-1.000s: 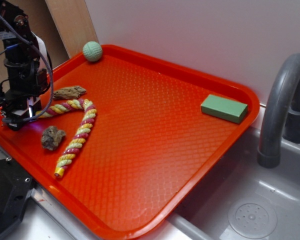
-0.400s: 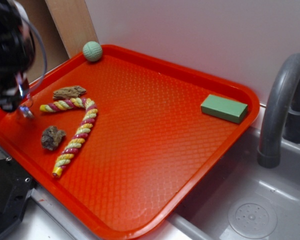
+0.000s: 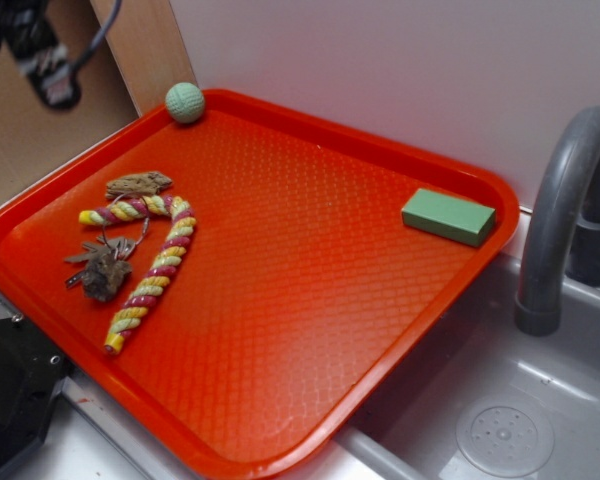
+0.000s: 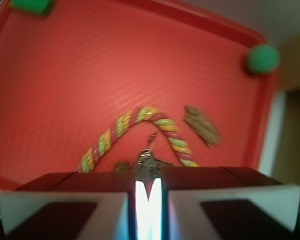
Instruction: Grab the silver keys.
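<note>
The silver keys (image 3: 102, 251) lie on the orange tray (image 3: 310, 250) near its left edge, fanned out against a brown rock chunk (image 3: 107, 277). My gripper (image 3: 52, 82) is a blur high above the tray's far left corner, well clear of the keys. In the wrist view the keys (image 4: 148, 161) show far below, just past my fingertips, with the rock (image 4: 121, 166) beside them. My gripper (image 4: 148, 176) has its jaws almost together, only a thin bright slit between them, and nothing is held.
A yellow-and-red rope (image 3: 152, 262) bends beside the keys, with a bark piece (image 3: 137, 184) behind it. A green ball (image 3: 185, 102) sits in the far corner and a green block (image 3: 448, 216) at the right. A sink and grey faucet (image 3: 565, 200) lie to the right.
The gripper rose from the tray's left edge to high at the upper left. The keys, which hung from it a moment ago, now lie on the tray by the rock.
</note>
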`<state>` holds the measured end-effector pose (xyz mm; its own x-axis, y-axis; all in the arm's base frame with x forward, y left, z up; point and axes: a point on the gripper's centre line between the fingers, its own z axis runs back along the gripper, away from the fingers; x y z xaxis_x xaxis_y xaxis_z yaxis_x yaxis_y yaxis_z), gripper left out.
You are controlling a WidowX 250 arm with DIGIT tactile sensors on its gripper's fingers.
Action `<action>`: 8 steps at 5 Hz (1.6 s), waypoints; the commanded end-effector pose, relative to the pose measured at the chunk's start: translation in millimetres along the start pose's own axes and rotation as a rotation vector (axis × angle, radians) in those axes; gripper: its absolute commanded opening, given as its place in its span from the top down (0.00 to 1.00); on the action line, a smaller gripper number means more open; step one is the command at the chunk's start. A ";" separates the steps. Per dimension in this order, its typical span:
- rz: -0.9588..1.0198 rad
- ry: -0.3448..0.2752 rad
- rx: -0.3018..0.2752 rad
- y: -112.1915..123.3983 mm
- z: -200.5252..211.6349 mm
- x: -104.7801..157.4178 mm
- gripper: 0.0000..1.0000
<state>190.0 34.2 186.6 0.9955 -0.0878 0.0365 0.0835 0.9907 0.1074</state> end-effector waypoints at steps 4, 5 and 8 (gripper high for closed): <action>0.479 0.046 -0.084 17.3 -29.0 -33.4 0.00; 0.473 -0.034 -0.022 9.8 -50.3 -32.1 0.00; 0.316 -0.046 0.019 21.5 -127.0 45.1 0.00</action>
<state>233.3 50.3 58.8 0.9774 0.1986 0.0718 -0.2052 0.9736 0.1003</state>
